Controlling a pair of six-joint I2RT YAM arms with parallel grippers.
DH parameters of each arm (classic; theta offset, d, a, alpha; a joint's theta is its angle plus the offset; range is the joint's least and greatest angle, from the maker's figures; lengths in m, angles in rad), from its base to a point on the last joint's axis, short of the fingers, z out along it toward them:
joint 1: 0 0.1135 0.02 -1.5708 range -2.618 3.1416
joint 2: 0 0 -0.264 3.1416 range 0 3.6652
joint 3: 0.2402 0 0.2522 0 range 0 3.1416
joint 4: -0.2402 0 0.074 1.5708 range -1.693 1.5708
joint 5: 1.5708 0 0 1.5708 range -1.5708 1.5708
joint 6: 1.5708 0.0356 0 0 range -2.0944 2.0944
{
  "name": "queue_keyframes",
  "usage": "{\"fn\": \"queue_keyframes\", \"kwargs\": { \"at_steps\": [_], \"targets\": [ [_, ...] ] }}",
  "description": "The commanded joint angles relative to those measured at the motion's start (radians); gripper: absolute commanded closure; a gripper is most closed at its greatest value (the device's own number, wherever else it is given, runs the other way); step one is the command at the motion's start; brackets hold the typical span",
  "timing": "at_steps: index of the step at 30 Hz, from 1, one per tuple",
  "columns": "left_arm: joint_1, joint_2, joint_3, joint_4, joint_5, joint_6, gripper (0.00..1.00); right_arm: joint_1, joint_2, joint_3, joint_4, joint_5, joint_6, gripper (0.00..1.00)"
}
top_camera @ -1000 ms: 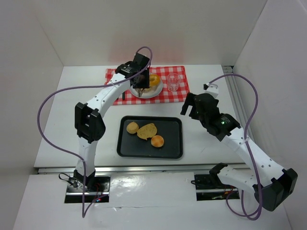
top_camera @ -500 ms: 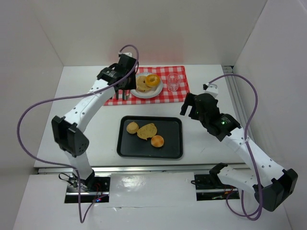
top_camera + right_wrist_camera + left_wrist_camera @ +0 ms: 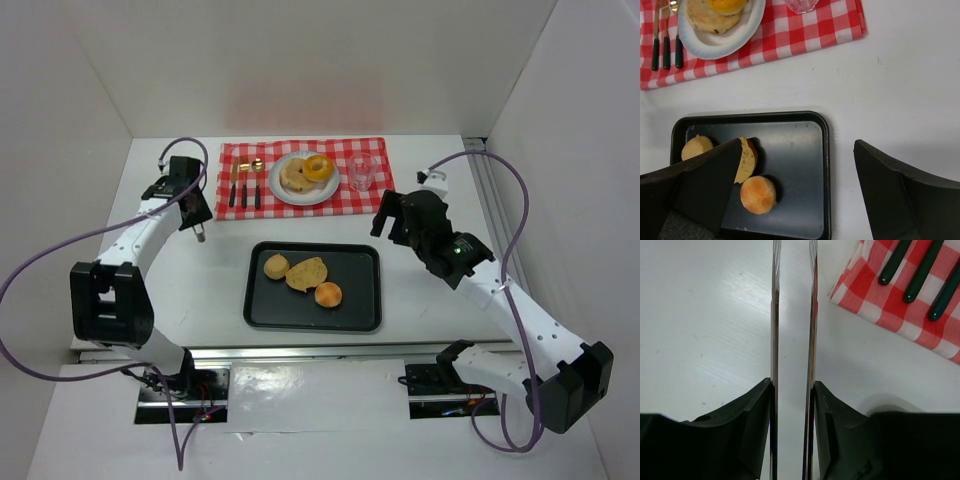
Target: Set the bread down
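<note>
While my left gripper [image 3: 200, 236] hangs over the tabletop [image 3: 150, 270], fingers a little apart and holding nothing, the bread [image 3: 294, 177] sits on the white plate [image 3: 285, 196] well to its right. My right gripper [image 3: 799, 147] is spread wide.

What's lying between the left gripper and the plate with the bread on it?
Three dark-handled pieces of cutlery, on the red checked cloth, lie between the left gripper and the plate. The top view shows this.
</note>
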Motion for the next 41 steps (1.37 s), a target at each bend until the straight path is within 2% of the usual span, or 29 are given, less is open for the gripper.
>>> {"fn": "queue_keyframes", "kwargs": {
  "at_steps": [1,3,5,6,7,8,11,13,15,20,23,27,34,41],
  "targets": [
    [0.032,0.059,0.034,0.175,0.077,-0.012,0.51,-0.006,0.005,-0.006,0.095,0.002,-0.002,0.0],
    [0.046,0.115,0.044,0.184,0.059,-0.021,0.51,-0.006,0.014,-0.006,0.104,0.002,-0.002,0.0],
    [0.059,0.126,0.035,0.208,0.047,-0.03,0.44,-0.006,0.035,-0.006,0.104,0.002,-0.002,0.0],
    [0.072,0.142,0.035,0.208,0.06,-0.03,0.34,-0.006,0.035,-0.006,0.104,0.002,-0.002,0.0],
    [0.072,0.157,0.035,0.208,0.076,-0.03,0.17,-0.006,0.044,-0.006,0.104,0.002,-0.002,0.0],
    [0.081,0.166,0.047,0.208,0.091,-0.021,0.1,-0.006,0.044,-0.006,0.104,0.002,-0.011,0.0],
    [0.09,0.186,0.097,0.166,0.116,-0.01,0.04,-0.006,0.066,-0.006,0.115,0.002,-0.022,0.0],
    [0.09,0.186,0.12,0.141,0.135,-0.01,0.03,-0.015,0.066,0.003,0.115,-0.007,-0.022,0.0],
    [0.09,0.122,0.137,0.13,0.159,-0.001,0.03,-0.015,0.066,0.003,0.115,-0.007,-0.022,0.0],
    [0.09,0.012,0.237,-0.029,0.191,0.013,0.01,-0.015,0.066,0.003,0.115,0.002,-0.002,0.0],
    [0.049,-0.064,0.237,-0.097,0.172,0.022,0.01,-0.015,0.066,0.003,0.09,0.034,0.008,0.0],
    [0.01,-0.221,0.051,-0.111,0.185,0.045,0.01,-0.015,0.066,0.003,0.032,0.094,0.031,0.0],
    [-0.008,-0.452,-0.119,-0.098,0.255,0.094,0.01,-0.015,0.094,-0.015,-0.016,0.114,0.065,0.0],
    [-0.008,-0.473,-0.177,-0.054,0.336,0.113,0.01,-0.015,0.094,-0.035,-0.016,0.114,0.074,0.0]
  ]
}}
